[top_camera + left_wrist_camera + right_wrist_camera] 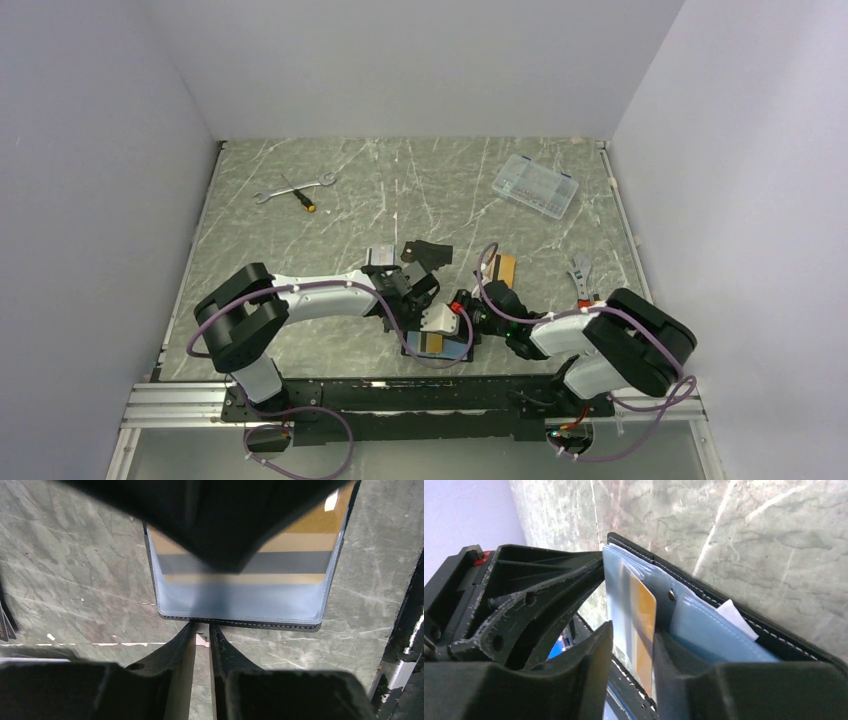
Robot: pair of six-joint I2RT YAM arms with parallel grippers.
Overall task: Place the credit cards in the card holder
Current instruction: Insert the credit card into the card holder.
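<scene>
Orange card (644, 622) in glossy blue-lined card holder (719, 630); R gripper (634, 630) parted, L gripper (201, 626) barely ajar

Table's (400, 180) a green-grey marbled slab with a silver wrench (293, 184) and small screwdriver (303, 198) back left, a clear compartment box (535, 186) back right, a second wrench (580, 275) right, a black piece (427, 253) and orange card (505, 268) mid-table, and the open card holder (458, 350) near the front edge.
</scene>
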